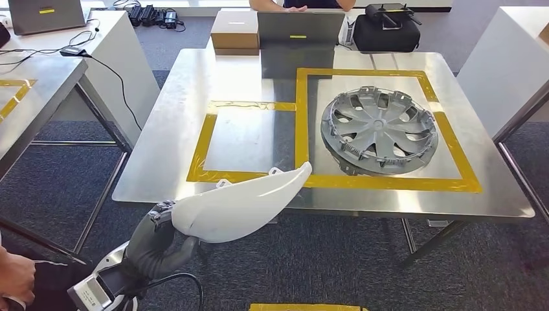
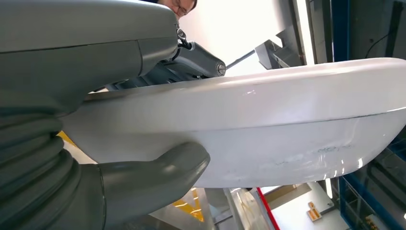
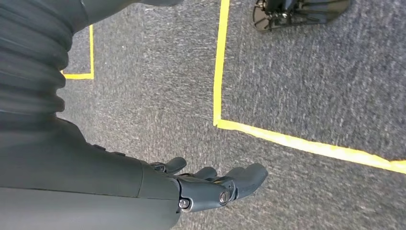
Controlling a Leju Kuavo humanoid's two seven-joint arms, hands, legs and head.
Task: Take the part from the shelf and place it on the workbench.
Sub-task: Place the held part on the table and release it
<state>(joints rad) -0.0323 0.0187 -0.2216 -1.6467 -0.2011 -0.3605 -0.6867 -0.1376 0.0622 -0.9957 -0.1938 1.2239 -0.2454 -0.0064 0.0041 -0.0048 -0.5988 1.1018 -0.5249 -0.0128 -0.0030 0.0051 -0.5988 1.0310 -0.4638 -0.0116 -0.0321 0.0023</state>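
No readable writing or brand anywhere. The left hand (image 1: 155,241) grips the white part (image 1: 241,203) at its near end, low left in the head view. The part is a long curved shell, held off the worktop (image 1: 168,129), its far tip over the near edge by the small yellow tape square (image 1: 202,146). In the left wrist view the thumb (image 2: 158,175) presses one face of the part (image 2: 268,124) and darker fingers (image 2: 191,62) clamp the other face. A grey hubcap (image 1: 379,129) lies inside the big tape square (image 1: 456,152), well apart from the part. The right hand (image 3: 215,184) hangs over carpet (image 3: 158,96) with yellow floor tape (image 3: 306,143), fingers loosely extended, holding nothing. A person's hand (image 1: 16,278) sits at the lower left edge. Laptop (image 1: 301,29) and box (image 1: 235,31) at the worktop's far edge.
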